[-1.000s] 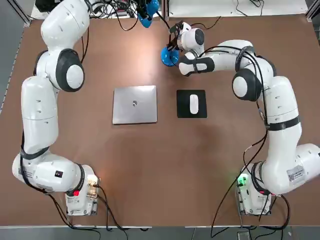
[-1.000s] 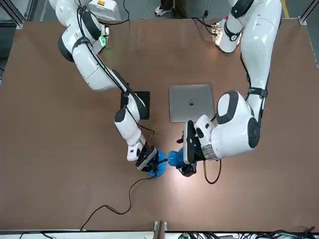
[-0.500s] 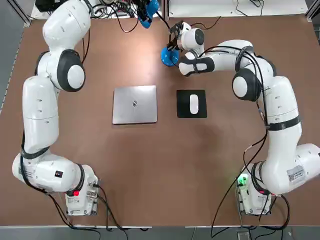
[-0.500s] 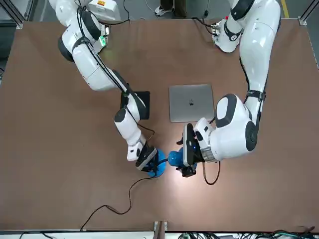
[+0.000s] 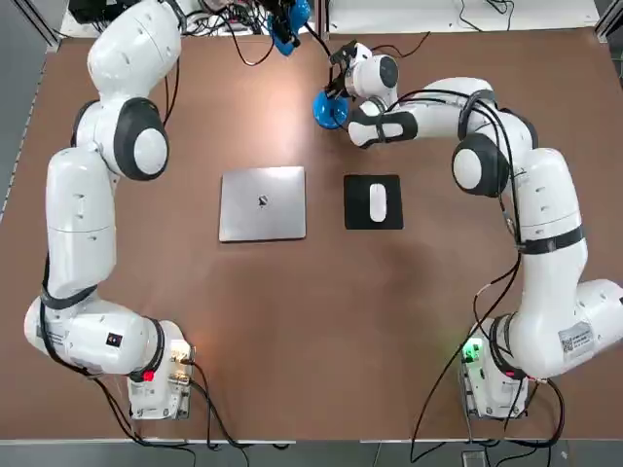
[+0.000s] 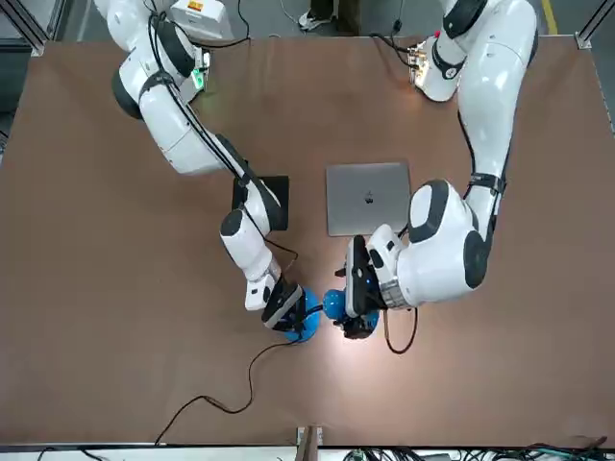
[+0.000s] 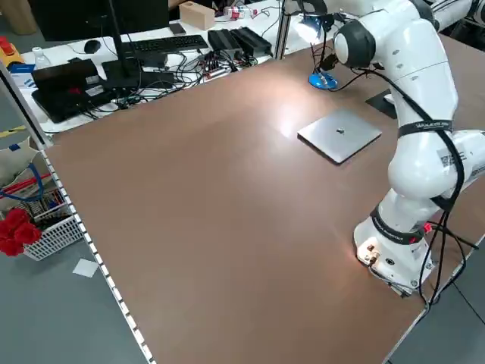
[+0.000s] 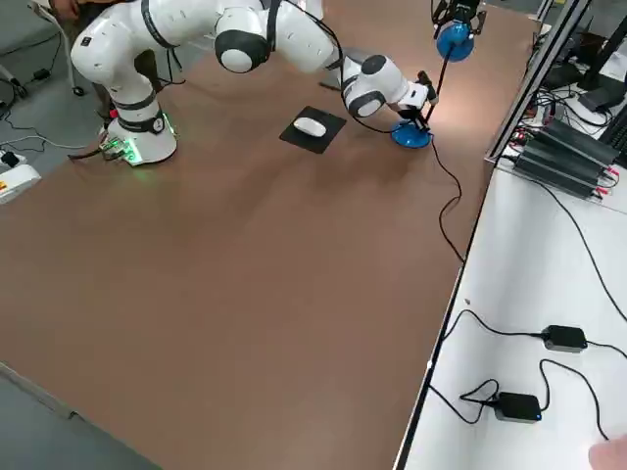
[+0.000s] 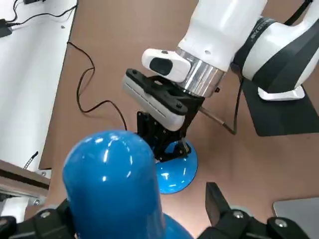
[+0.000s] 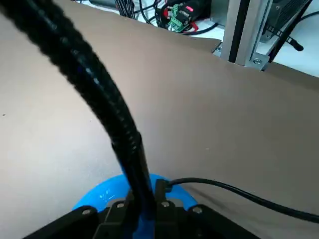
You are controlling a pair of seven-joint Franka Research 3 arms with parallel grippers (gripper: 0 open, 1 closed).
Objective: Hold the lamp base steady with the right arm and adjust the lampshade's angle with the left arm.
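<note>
Since prior frame, left gripper [image 9: 139,219], clamped on glossy blue lampshade [image 9: 114,184], shifted slightly. Right gripper [image 10: 142,206] pinches ribbed black gooseneck [image 10: 94,89] above round lamp base [image 9: 174,172].

Lamp base [image 5: 328,109]: glossy bright blue, with white glints. Lampshade [image 9: 114,184]: the same bright blue, shiny. Gooseneck [image 10: 94,89]: black, ribbed. Cord [image 8: 451,201]: black. Table [image 5: 321,321]: plain reddish brown. Laptop [image 5: 262,202]: silver-grey lid. Mousepad [image 5: 373,202]: black; mouse [image 5: 377,201]: white. Left arm [image 5: 83,204] and right arm [image 5: 535,204]: white shells, dark grey joint rings. Right gripper [image 9: 164,144] and left gripper [image 9: 144,219]: black.
</note>
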